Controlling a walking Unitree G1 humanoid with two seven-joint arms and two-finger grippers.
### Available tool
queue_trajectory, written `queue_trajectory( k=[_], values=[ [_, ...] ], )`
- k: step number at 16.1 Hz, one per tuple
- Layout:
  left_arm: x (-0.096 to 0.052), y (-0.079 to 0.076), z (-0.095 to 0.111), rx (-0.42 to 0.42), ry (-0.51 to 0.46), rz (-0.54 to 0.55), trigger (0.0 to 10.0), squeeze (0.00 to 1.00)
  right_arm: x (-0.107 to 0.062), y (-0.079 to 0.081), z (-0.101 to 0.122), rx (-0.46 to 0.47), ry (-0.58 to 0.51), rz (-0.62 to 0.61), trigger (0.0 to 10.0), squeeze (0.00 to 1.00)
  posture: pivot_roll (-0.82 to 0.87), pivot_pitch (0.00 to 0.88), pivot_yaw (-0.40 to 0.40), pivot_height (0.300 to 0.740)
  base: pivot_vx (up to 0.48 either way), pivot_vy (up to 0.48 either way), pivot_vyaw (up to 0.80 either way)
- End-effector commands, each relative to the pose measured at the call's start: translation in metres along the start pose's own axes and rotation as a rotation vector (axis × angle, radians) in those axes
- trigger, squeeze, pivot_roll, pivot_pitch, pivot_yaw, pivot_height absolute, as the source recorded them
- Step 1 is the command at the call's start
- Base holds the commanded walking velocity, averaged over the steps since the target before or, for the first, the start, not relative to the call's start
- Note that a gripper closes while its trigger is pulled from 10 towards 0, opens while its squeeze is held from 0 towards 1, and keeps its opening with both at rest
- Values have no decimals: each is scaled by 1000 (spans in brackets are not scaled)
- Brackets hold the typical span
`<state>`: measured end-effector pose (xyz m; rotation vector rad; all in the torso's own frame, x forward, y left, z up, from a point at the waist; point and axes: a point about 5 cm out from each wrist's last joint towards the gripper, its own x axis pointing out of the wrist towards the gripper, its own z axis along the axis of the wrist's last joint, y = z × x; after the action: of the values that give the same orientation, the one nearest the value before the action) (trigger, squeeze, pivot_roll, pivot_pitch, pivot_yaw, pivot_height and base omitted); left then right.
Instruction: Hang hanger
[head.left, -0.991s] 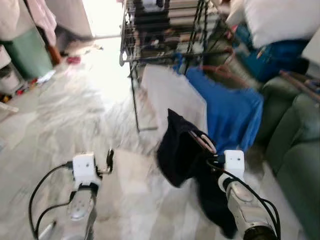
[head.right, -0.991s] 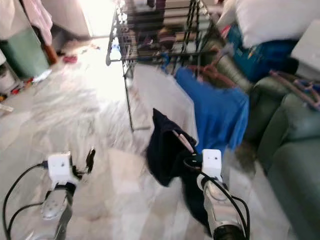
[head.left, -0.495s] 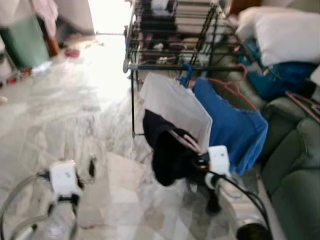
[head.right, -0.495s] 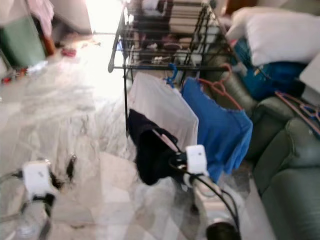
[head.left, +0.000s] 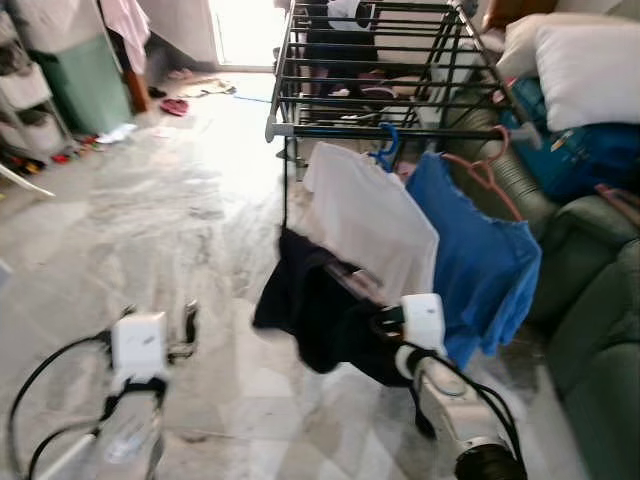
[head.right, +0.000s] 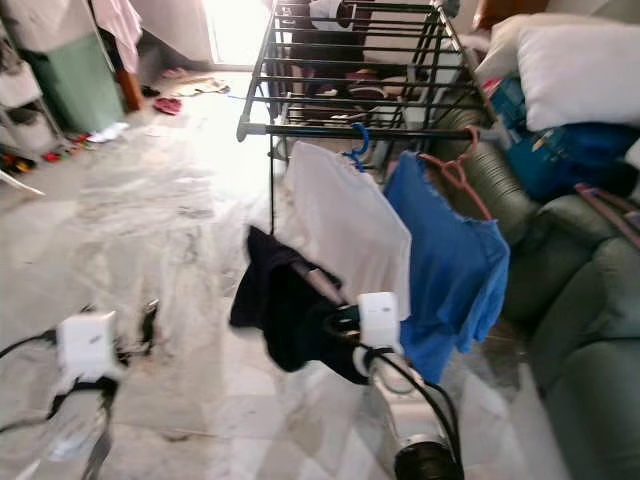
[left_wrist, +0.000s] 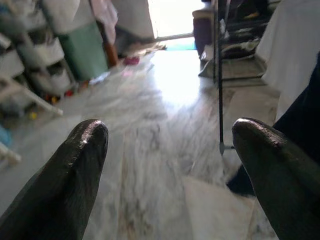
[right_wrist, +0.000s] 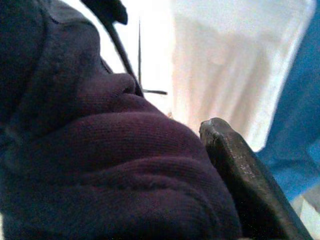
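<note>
Right gripper (head.left: 385, 322) is clamping the hanger (head.left: 352, 283) carrying a dark garment (head.left: 310, 315), likely light, floppy, swinging; left gripper (left_wrist: 167, 165) is hovering open.

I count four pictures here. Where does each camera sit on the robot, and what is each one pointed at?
Left eye view: on the head, looking forward and down at the drying rack, white shirt and blue shirt; both arms show, the right gripper holding the dark garment.
Right eye view: beside it, same scene, slightly shifted.
Left wrist view: on the left wrist, looking along the left gripper across the marble floor.
Right wrist view: on the right wrist, pressed against the dark garment, white shirt behind.
Shared: both wrist views catch the white shirt.
</note>
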<state>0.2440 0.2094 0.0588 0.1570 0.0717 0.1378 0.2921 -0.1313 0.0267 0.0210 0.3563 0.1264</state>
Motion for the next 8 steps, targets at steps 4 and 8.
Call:
queue_trajectory(
  k=[4, 8],
  values=[
    [22, -12, 23, 11, -92, -112, 10000, 0, -10, -24, 12, 35, -104, -155, 10000, 0, -138, 0, 102, 740, 223, 0, 0],
    [24, -16, 22, 4, -85, -127, 10000, 0, -10, -25, 13, 48, -104, -152, 10000, 0, -157, 0, 109, 740, 406, 0, 100]
  ],
)
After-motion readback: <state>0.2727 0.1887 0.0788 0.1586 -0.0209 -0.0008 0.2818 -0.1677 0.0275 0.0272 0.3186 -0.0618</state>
